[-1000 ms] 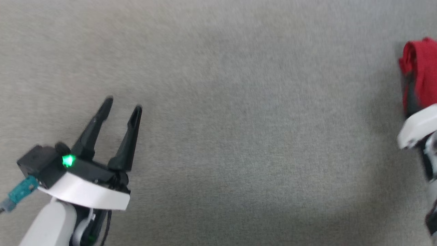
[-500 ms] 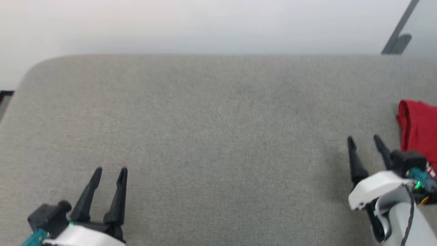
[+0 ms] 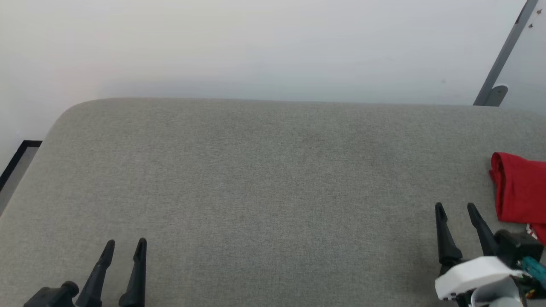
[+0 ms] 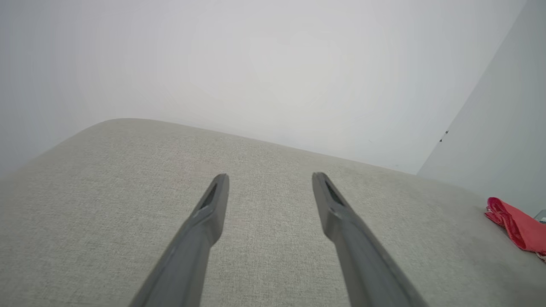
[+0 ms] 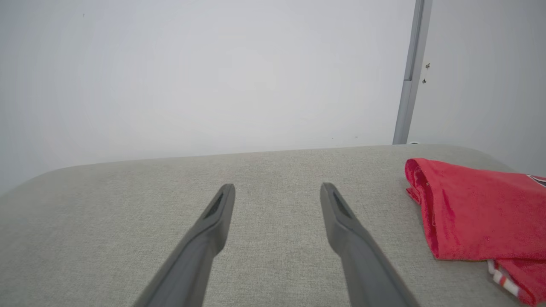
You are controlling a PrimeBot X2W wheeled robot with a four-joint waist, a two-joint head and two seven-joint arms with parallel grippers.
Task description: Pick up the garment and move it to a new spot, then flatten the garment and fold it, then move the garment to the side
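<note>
Both hold nothing now. Head view: left gripper spread open at 7 o'clock, right gripper too at 4, backed off the red shirt at 3. Left wrist: shirt far off at 4. Right wrist: looks folded, probably done.

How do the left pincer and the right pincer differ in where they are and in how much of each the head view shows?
The right pincer is close beside the red garment without touching it; the left pincer is far from it. The right pincer shows its white wrist cover; the left pincer is cut off by the bottom edge. Both are open and empty, over the grey surface.
</note>
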